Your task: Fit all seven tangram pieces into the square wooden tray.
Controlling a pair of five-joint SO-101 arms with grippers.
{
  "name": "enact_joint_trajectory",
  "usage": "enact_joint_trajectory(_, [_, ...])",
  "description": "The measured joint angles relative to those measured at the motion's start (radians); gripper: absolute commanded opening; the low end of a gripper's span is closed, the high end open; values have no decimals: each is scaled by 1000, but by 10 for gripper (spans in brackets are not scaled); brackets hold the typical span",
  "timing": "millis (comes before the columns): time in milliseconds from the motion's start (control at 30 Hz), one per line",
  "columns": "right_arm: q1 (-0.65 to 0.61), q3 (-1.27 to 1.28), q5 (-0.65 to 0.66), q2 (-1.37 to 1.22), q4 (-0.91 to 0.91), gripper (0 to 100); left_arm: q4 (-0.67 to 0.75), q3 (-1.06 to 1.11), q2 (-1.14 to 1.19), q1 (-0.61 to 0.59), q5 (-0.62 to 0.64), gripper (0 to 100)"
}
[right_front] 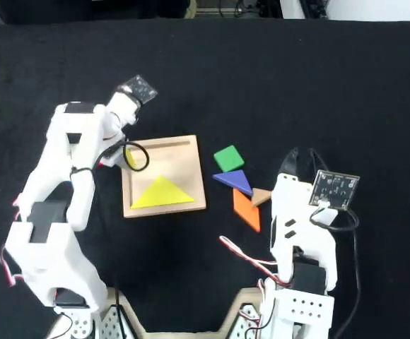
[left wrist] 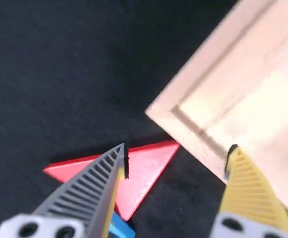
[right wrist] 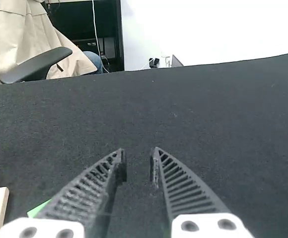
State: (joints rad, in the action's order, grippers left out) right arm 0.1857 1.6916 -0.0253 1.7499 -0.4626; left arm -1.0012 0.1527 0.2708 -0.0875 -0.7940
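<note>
Taking the red triangle (left wrist: 134,171) cleanly seems the step in hand: the left gripper (left wrist: 177,149) hangs with jaws spread wide and empty, one over the piece and the other over the rim of the square wooden tray (left wrist: 183,116), so I judge it should shift off the rim until both straddle the triangle, which lies flat on the black cloth (left wrist: 59,74) just beside the tray's corner. The right gripper (right wrist: 138,161), jaws narrowly parted on nothing, hovers well apart from the tray, where a yellow triangle (right_front: 161,192) lies. A blue piece (left wrist: 120,229) is cut off behind the left gripper, its shape impossible to tell.
</note>
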Motion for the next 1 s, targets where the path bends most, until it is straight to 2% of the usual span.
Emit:
enact_joint_trajectory(133, [0,0,0,0,0,96,0,-9,-46,-2,80,315])
enact_joint_trajectory(300, [0,0,0,0,0,96,0,-32,-49,-94,84,316])
enact_joint_trajectory(400, [0,0,0,0,0,96,34,-32,-49,-176,5,318])
enact_joint_trajectory(500, [0,0,0,0,0,96,48,-32,-49,-255,-149,317])
enact_joint_trajectory(567, [0,0,0,0,0,96,25,-32,-49,-276,-278,315])
enact_joint_trajectory(633, [0,0,0,0,0,96,18,-32,-49,-276,-350,315])
enact_joint_trajectory(800, [0,0,25,0,0,96,163,21,-35,-288,-325,315])
enact_joint_trajectory(1000, [0,0,43,0,0,96,322,68,44,-374,-324,315])
